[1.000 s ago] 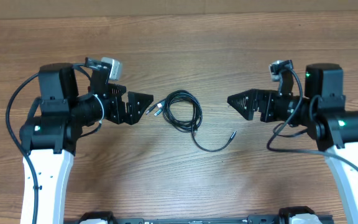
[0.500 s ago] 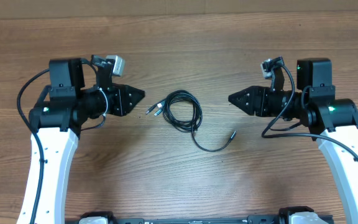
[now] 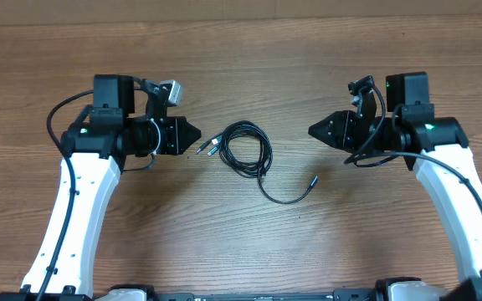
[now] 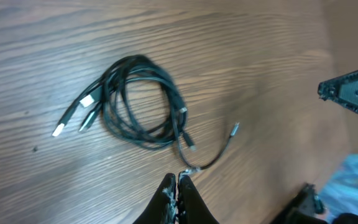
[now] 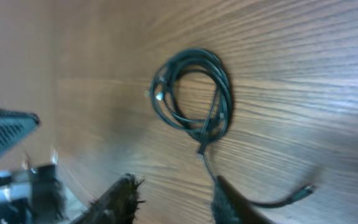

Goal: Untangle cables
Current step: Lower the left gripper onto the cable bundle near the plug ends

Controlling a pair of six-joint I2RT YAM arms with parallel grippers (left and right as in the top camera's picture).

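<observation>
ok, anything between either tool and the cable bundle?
Nothing visible. Only brown wooden table lies between the left tool, the right tool and the coiled thin black cables. Neither tool touches them.

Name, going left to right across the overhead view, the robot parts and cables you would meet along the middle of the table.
Left arm → left gripper → coiled cables → right gripper → right arm.

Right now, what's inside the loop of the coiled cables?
Inside the loop of the cables, only bare wooden table shows. Whatever lies directly beneath the strands, and which cord runs lowest where they cross, is covered.
</observation>
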